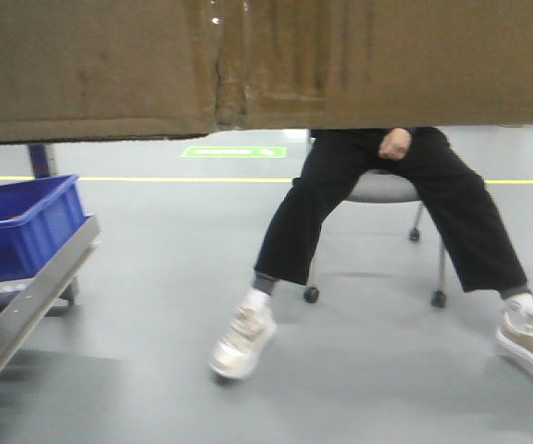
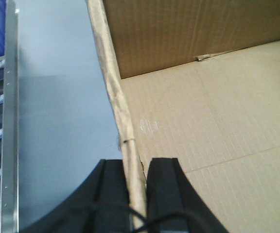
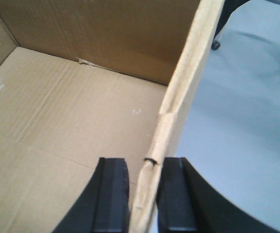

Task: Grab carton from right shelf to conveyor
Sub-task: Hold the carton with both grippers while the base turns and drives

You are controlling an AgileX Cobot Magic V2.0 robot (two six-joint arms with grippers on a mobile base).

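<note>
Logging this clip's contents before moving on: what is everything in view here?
carton: one, brown, across the top of the front view, open and empty
blue bin: at least one, blue, left
metal shelf rail: one, silver, lower left
seated person: one, black trousers, pale shoes, right
chair: one, grey, under the person
floor line: one, yellow, far floor
floor marking: one, green, beyond the line
left fingers: two, black, clamping one carton wall
right fingers: two, black, clamping the opposite wall

Front: close behind the carton (image 1: pixel 248 65), facing level beneath it.
Left wrist: close above its left wall, facing down.
Right wrist: same, right wall.
Shared: carton interior.
</note>
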